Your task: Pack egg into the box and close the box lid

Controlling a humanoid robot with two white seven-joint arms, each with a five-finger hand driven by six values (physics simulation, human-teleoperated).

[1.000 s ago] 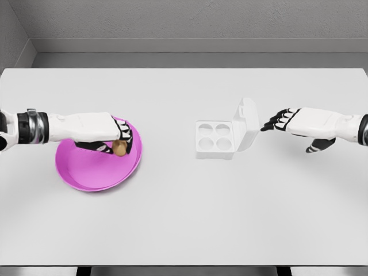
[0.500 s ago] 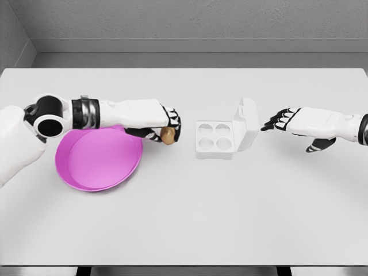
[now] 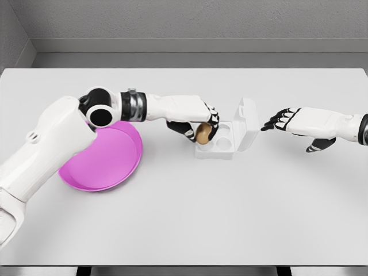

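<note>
Left hand (image 3: pixel 198 122) curled around small brown egg (image 3: pixel 202 133), held over left cups of white plastic four-cup box (image 3: pixel 214 140) with lid (image 3: pixel 247 123) upright. Risk: off-centre release rolls egg onto white surface (image 3: pixel 184 213). Right hand (image 3: pixel 287 120) loosely spread, empty, beside lid.

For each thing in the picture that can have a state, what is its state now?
Egg: held in the left hand, over the left side of the box, not yet in a cup.
Box: open; the cups in view are empty.
Lid: raised, standing up on the right side.
Plate: empty.
Left hand: shut on the egg.
Right hand: open, beside the lid, apart from it.
</note>
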